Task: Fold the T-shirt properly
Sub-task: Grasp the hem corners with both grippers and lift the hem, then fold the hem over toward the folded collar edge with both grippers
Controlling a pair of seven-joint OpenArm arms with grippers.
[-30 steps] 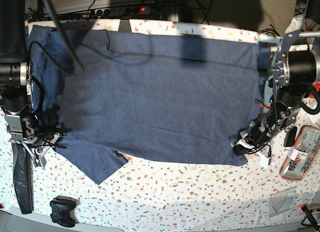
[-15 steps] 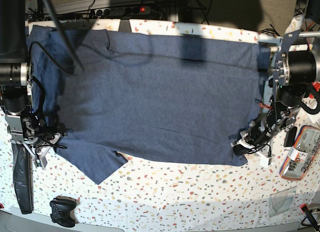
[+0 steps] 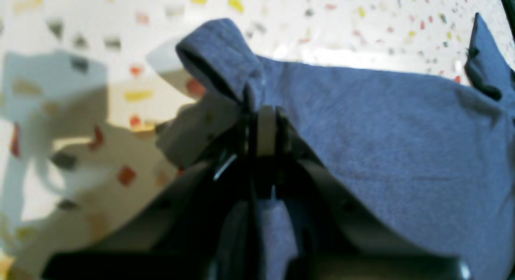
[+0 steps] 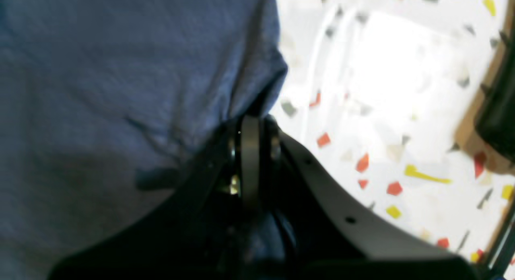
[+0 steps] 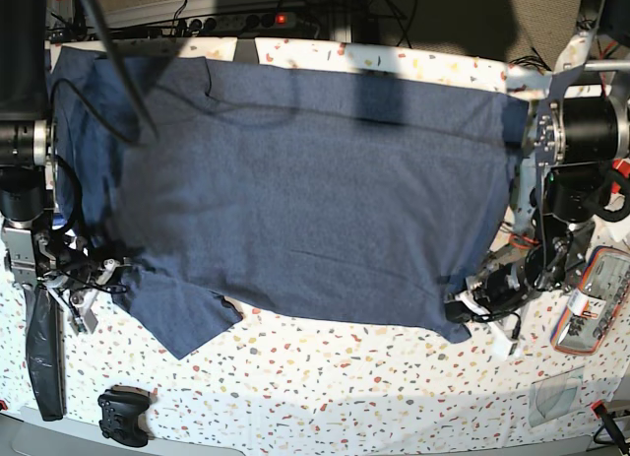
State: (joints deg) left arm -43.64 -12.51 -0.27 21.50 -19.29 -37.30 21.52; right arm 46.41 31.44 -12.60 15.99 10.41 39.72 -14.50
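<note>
The navy-blue T-shirt lies spread plain side up across the speckled table; no lettering shows. My left gripper, at the base view's right, is shut on the shirt's near corner. In the left wrist view that gripper pinches a bunched fold of the T-shirt. My right gripper, at the base view's left, is shut on the shirt's edge above the sleeve. The right wrist view shows this gripper clamped on the T-shirt's edge.
A black game controller lies near the front left edge. A long black object lies beside the right arm. A clear box and a plastic bag sit at the right. A power strip runs behind the table.
My right gripper has shut on the shirt's edge. My left gripper has moved toward the front edge with the corner, and the shirt's near hem has shifted with it.
</note>
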